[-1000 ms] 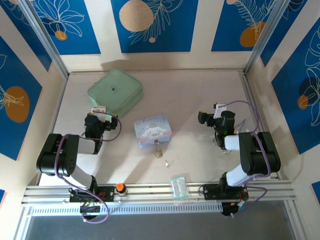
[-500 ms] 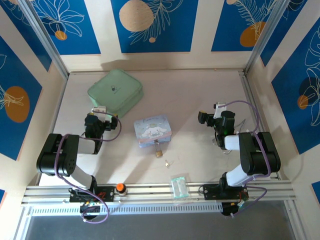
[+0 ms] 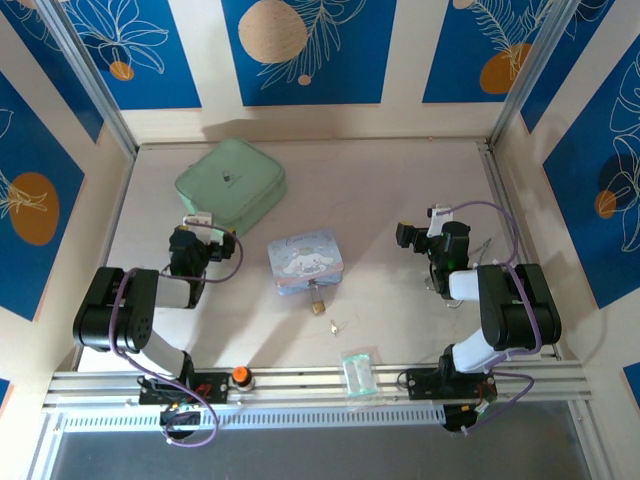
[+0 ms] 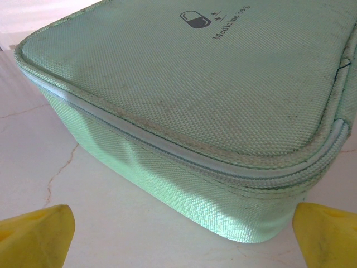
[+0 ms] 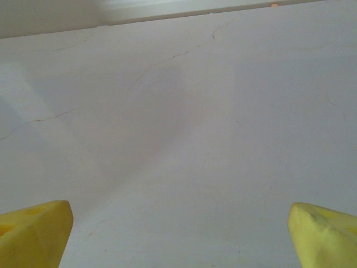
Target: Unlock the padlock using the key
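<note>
On the left, the left gripper (image 4: 178, 245) stands wide and empty, its yellow fingertips (image 4: 34, 237) low over the table (image 3: 400, 200) and facing the near side of a mint-green zipped pouch (image 4: 223, 84). The pouch's top carries a capsule pictogram and the words "Medicine bag"; a smaller mark above them is too fine to read.

Toward the middle lies a pastel-blue tin (image 3: 305, 262) with a white cartoon figure on its lid. The padlock (image 3: 317, 300) rests against the tin's near edge, and the key (image 3: 335, 324) lies just beside it, nearer and slightly right.

On the right, the right gripper (image 5: 178, 234) is also spread wide, holding nothing, over bare table well apart from both.

The task looks unstarted: reaching comes first. The next move likely calls for a fine pinch on the thin, flat key while the other arm steadies the padlock.
</note>
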Controlling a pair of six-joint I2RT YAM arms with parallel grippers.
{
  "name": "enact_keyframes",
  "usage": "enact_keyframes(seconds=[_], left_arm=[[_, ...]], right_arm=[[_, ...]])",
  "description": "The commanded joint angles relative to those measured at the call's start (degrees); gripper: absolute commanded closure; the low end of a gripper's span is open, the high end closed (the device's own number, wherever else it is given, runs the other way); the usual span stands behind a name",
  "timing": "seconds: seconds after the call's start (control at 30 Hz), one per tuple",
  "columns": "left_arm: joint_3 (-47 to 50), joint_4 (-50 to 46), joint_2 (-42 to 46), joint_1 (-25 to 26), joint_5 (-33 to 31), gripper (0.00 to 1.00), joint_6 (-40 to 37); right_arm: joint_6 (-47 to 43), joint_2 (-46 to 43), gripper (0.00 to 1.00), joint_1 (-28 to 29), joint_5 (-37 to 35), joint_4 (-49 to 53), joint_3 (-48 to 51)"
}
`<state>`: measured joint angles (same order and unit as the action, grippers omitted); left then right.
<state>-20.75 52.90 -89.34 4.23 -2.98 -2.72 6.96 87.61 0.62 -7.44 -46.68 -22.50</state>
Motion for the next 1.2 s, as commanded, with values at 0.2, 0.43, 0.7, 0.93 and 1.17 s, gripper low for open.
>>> enact_keyframes(seconds=[0.2,0.43,0.7,0.93,1.17], left_arm=[[-0.12,-0.17,2.87,-0.45,1.68,0.01,-0.36],[-1.75,-13.55,17.14,-0.27,-1.12,0.01,1.89],[-7.12,-32.49,31.33,-0.27,-1.9,0.01,27.09],[-3.34,-32.31,36.4,-0.36,8.99,0.01,46.9],[-14.21,-59.2,36.08,10.1,11.74,0.01,42.81]], right_arm=[[-0.37,-2.45,0.01,-0.4,-0.23,0.7,-0.88],[0.61,-14.5,0.01,-0.18,-0.73,13.59,-2.43],[8.46,-30.62,0.01,-0.27,5.03,33.09,-6.65],[20.81,-38.56,0.01,-1.7,15.7,52.94,-12.08],[22.08,-40.23,0.0,5.97,18.3,65.88,-13.87]])
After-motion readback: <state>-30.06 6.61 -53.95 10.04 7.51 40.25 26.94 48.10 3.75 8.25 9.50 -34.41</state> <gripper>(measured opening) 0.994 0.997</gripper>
